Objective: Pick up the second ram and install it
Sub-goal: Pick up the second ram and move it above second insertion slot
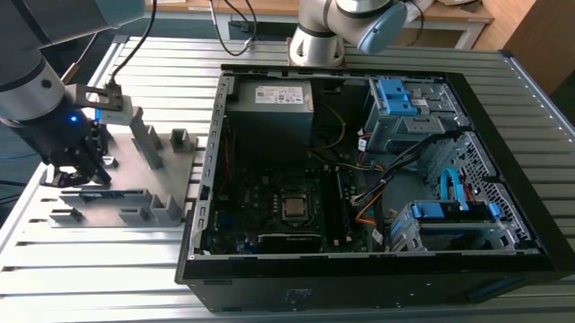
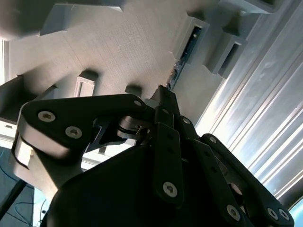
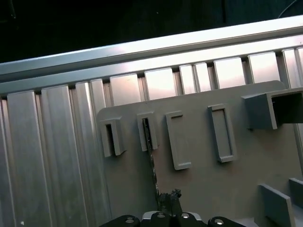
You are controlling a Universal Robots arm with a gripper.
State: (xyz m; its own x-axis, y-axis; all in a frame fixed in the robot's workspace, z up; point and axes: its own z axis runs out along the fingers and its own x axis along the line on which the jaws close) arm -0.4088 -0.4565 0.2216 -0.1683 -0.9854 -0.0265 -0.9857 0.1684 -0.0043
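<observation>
Second ram (image 3: 150,156) stands on edge in the grey holder plate (image 3: 199,189), one end seated in a slotted block (image 3: 147,130), on the bench (image 1: 90,269) at the exterior view's left. Your pincer (image 2: 163,92) is drawn narrow, its tips meeting on the stick's free end, apparently pinching it. Judge it light, stiff and thin, fragile at chips and contacts, so hold it by the flat faces near the long edge and keep it square in the slot. Upright grey blocks (image 1: 147,141) crowd the plate just beside your arm. The open computer case (image 1: 207,202) sits to the exterior view's right. Its wall and loose cables (image 1: 395,168) lie near the motherboard (image 1: 269,202).
</observation>
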